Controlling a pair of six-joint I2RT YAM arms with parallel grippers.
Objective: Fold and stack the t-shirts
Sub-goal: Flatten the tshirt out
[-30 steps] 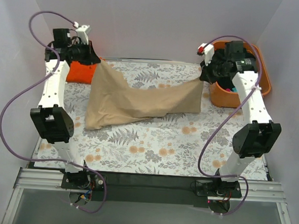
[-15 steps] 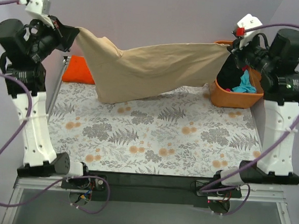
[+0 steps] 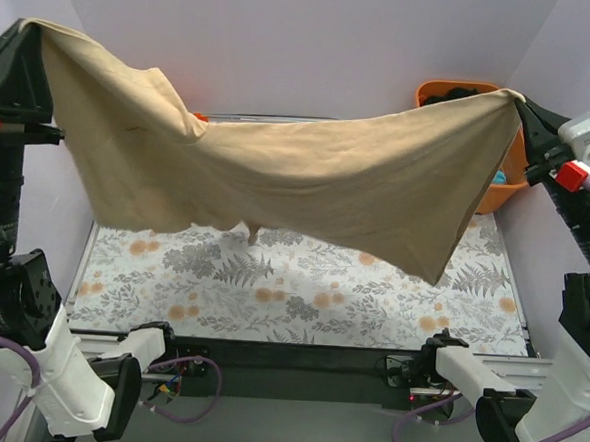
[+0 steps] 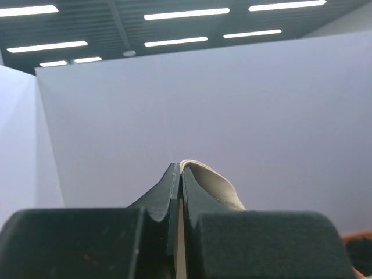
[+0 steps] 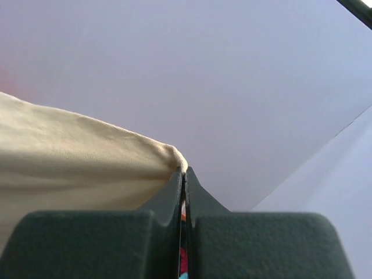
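A tan t-shirt (image 3: 278, 175) hangs spread wide in the air above the patterned table (image 3: 301, 282), sagging in the middle. My left gripper (image 3: 26, 29) is shut on its top left corner, high at the left. My right gripper (image 3: 518, 96) is shut on its top right corner, high at the right. In the left wrist view the closed gripper (image 4: 179, 168) pinches a fold of tan cloth (image 4: 212, 183). In the right wrist view the closed gripper (image 5: 183, 170) pinches the tan cloth (image 5: 75, 157). An orange t-shirt is mostly hidden behind the cloth.
An orange plastic tub (image 3: 498, 178) stands at the back right, mostly hidden by the raised shirt. White walls enclose the table on three sides. Both arm bases sit at the near edge.
Both grippers have risen and moved apart toward the near side, lifting the tan shirt off the table and stretching it out wide in the air.
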